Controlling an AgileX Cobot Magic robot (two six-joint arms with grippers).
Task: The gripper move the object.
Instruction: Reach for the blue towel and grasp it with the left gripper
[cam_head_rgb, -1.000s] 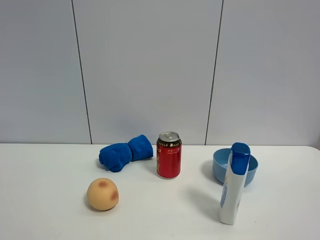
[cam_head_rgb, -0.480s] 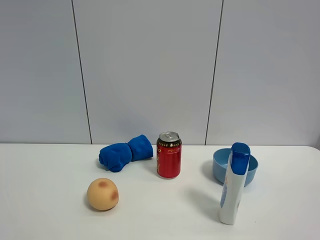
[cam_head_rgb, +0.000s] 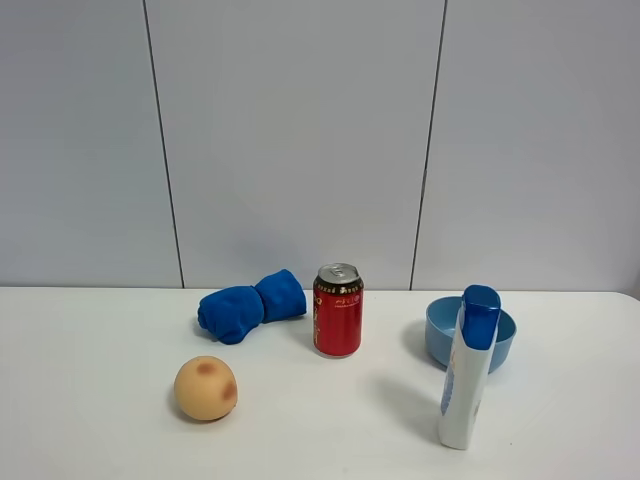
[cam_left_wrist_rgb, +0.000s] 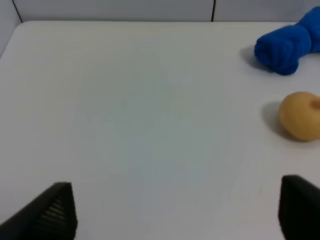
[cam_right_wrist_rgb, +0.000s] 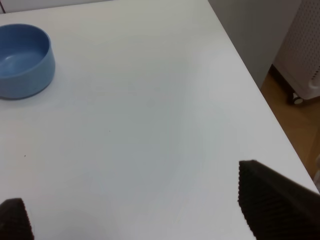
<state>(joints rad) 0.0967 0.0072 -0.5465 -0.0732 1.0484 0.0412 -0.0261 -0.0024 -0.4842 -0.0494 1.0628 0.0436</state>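
Blue towel (cam_head_rgb: 250, 305) unmoved (beside can (cam_head_rgb: 338, 310)).

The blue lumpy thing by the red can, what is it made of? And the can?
The blue towel looks like soft cloth: matte, lumpy, pinched into folds. The red can looks like thin metal: silvery shiny top, glossy printed side.

A white desk (cam_head_rgb: 90, 420) meets a pale grey panelled wall (cam_head_rgb: 300, 140); wood-toned floor (cam_right_wrist_rgb: 302, 131) shows beyond its right edge.
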